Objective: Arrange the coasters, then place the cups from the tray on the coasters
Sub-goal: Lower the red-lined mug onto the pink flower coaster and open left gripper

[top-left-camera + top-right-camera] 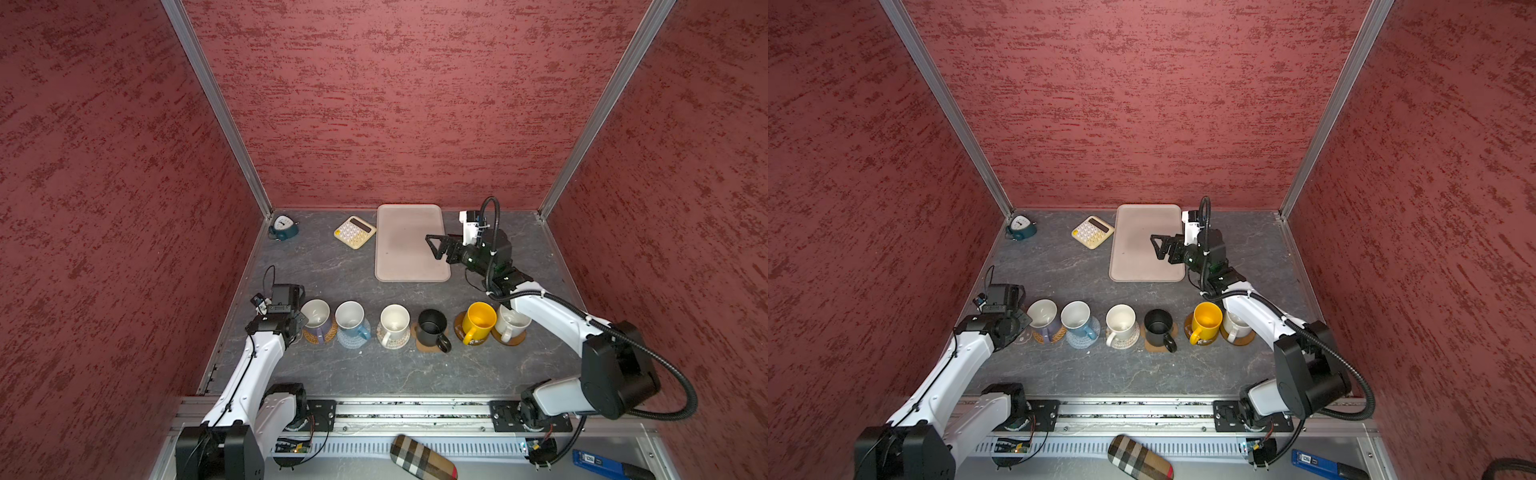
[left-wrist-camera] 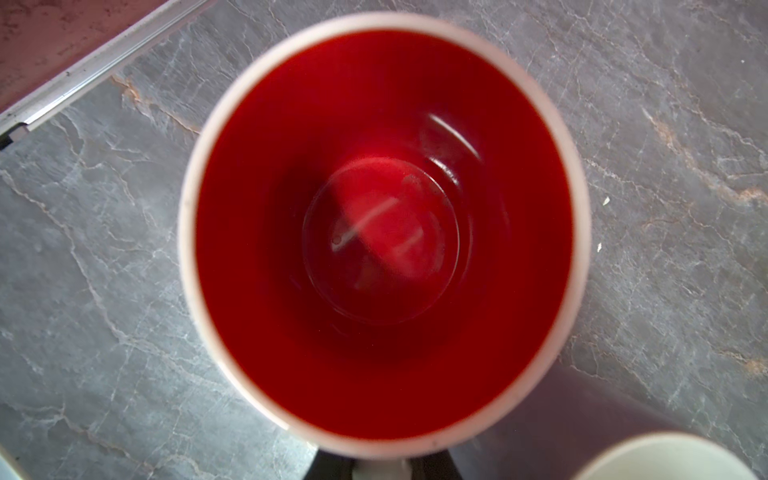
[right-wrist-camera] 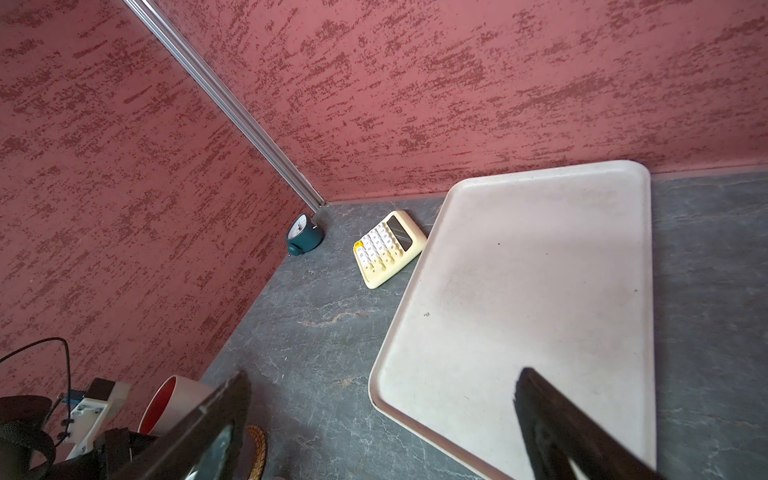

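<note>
On the grey counter [image 1: 374, 374], the beige tray [image 1: 399, 253] at the back stands bare. The right gripper [image 1: 433, 248] hangs over it, jaws spread wide and holding nothing. Six cups [image 1: 394, 322] sit on coasters [image 1: 353, 340] in a row nearer the front, the lavender cup [image 1: 316, 319] at the left end. Just beside it the left gripper [image 2: 380, 469], jaws clamped on what looks like the handle, holds the red-lined cup [image 2: 382, 232] mouth up. A pale flower coaster [image 1: 1020, 338] peeks out directly beneath that wrist, well apart from the right arm. Whether the cup has touched down cannot be told.
</note>
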Tool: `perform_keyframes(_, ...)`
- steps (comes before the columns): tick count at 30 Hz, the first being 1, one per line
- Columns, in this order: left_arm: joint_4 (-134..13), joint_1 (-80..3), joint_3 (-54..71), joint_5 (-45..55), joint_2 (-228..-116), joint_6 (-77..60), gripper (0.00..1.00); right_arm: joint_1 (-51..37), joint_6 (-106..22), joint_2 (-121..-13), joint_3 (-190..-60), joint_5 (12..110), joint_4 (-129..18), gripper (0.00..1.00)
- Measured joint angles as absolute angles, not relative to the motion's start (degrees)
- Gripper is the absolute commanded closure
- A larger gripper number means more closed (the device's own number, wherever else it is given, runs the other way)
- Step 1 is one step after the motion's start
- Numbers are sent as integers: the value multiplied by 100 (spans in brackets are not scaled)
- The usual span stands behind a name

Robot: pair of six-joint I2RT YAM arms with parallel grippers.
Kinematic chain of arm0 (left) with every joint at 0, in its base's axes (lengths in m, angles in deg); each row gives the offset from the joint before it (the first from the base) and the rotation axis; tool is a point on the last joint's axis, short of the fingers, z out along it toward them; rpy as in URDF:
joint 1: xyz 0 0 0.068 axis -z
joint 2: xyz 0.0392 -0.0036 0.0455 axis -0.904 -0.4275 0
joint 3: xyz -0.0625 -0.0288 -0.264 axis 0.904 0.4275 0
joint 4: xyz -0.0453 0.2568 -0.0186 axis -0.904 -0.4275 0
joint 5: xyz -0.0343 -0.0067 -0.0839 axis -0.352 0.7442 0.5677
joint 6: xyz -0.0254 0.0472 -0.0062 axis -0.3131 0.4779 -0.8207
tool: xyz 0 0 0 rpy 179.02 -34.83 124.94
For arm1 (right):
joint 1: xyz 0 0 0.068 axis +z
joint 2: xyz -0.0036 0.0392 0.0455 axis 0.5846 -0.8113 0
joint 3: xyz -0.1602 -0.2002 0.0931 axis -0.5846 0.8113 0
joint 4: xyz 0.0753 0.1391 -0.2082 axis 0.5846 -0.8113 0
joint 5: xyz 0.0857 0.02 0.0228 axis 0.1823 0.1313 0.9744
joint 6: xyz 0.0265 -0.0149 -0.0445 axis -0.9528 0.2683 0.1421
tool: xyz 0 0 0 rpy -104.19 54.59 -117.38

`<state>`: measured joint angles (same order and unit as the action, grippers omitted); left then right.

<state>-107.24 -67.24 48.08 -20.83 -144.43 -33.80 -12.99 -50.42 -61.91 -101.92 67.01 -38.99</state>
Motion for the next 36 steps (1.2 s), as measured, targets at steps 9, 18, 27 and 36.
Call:
perform_keyframes(9,-10473,-6798,4957,-1978,-14598,-3354,100,-1299,-5029,-6443,-10198,6703,-3914,1)
perform_keyframes(18,-10409,-6798,5049,-1959,-14587,-3360,81,-1299,-5029,-6460,-10198,6703,-3910,1)
perform_keyframes(27,-10298,-6807,5071,-2002,-14510,-3395,57,-1299,-5027,-6460,-10198,6701,-3907,1)
perform_keyframes(36,-10318,-6831,5057,-2020,-14366,-3380,52,-1299,-5027,-6460,-10198,6703,-3907,1)
